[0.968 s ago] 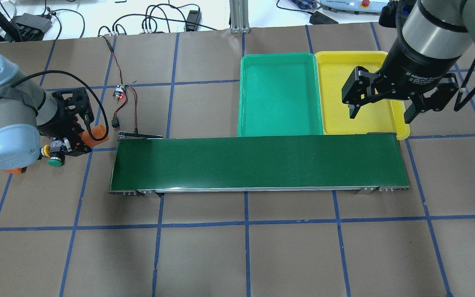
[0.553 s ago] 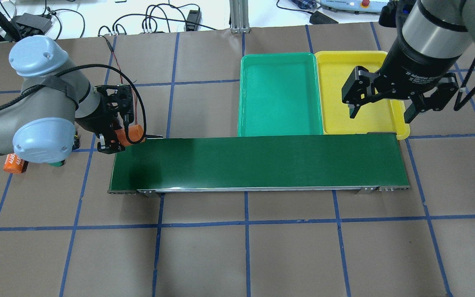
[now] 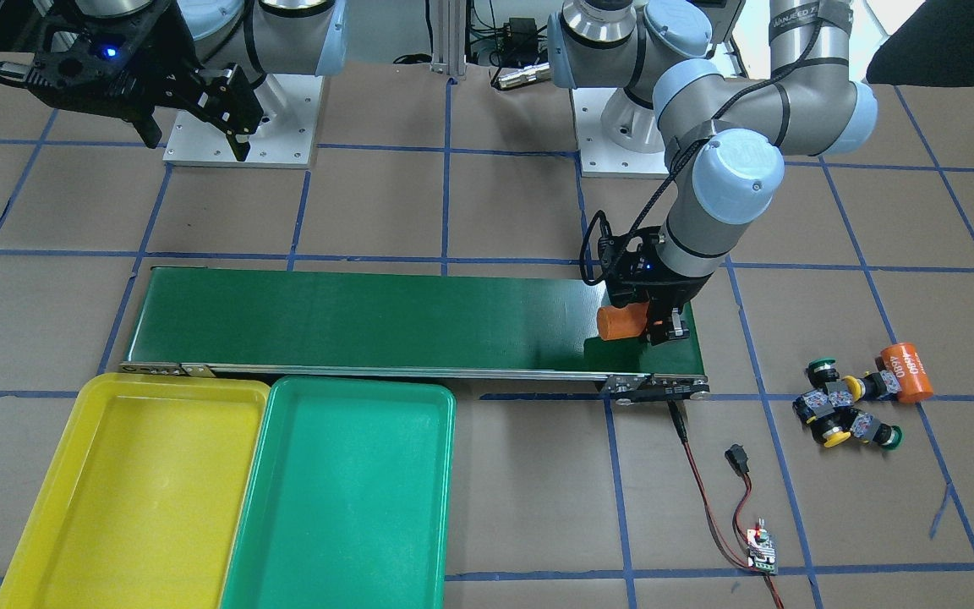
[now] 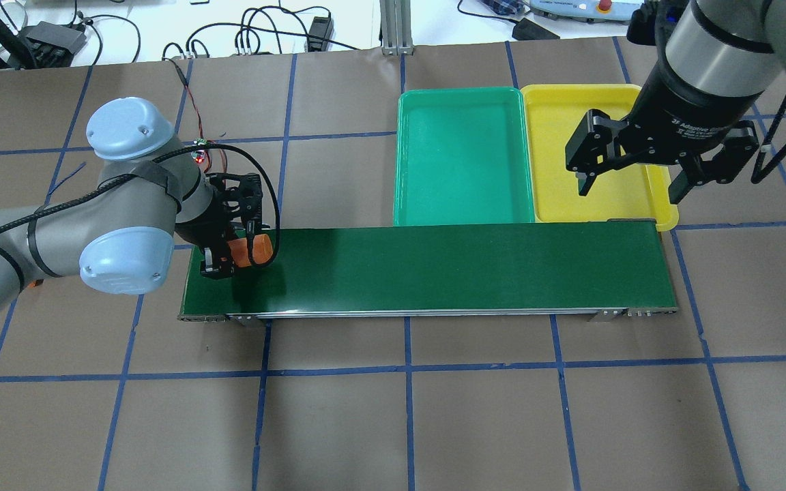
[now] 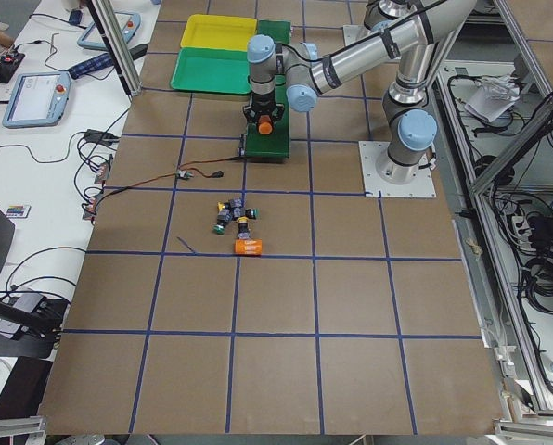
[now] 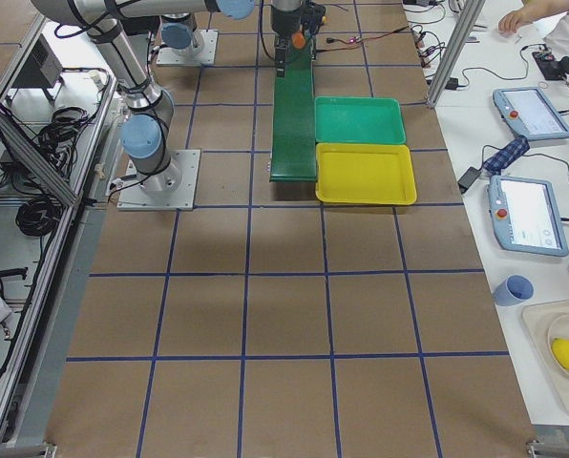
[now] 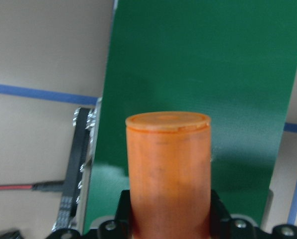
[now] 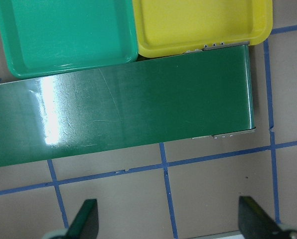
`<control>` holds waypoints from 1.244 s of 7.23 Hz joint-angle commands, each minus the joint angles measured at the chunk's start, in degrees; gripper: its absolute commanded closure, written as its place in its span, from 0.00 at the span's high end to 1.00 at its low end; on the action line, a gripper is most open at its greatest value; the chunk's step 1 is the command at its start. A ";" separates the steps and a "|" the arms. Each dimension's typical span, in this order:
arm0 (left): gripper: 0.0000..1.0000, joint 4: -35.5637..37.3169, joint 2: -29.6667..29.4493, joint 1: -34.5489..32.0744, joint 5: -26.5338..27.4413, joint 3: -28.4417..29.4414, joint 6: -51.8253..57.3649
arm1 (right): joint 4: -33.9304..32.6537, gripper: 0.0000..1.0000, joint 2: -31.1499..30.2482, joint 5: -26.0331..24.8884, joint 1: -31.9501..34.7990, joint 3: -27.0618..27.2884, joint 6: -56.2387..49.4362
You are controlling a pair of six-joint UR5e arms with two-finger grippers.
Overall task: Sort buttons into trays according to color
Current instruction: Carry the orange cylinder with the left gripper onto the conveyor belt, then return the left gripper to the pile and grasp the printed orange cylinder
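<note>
Left gripper (image 4: 233, 258) moved over belt (image 4: 434, 266), clamping orange cylinder (image 4: 256, 249) | right gripper (image 4: 628, 192) spread | buttons (image 3: 846, 402) clustered

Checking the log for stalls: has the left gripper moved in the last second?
Yes. In the overhead view the left gripper, holding the orange cylinder, went rightward from beside the conveyor belt to over its left end.

Four buttons (image 3: 825, 399) lie clustered on the table past one end of the single conveyor belt (image 3: 369, 317), two green-capped and two yellow-capped. Two trays sit along the belt's side: one yellow tray (image 3: 132, 491), one green tray (image 3: 343, 499). That leaves two cylinders, one orange cylinder (image 3: 621, 322) over the belt's end and a second orange cylinder (image 3: 907, 372) off it, beside the buttons.
</note>
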 commanded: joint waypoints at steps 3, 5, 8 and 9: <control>1.00 -0.30 2.10 1.08 0.00 0.44 -0.39 | 0.21 1.00 -0.15 0.00 -0.04 0.14 0.02; 0.99 -0.30 4.13 7.81 -0.61 0.96 -1.61 | 0.12 1.00 -0.06 0.00 -0.92 0.14 -0.24; 0.99 0.66 1.61 25.81 -2.01 1.40 -0.05 | 0.03 1.00 -0.06 -2.36 -1.71 0.22 -0.24; 0.99 1.19 1.15 32.40 -2.11 1.93 2.14 | -0.40 1.00 -0.06 -2.55 -2.15 0.14 -0.24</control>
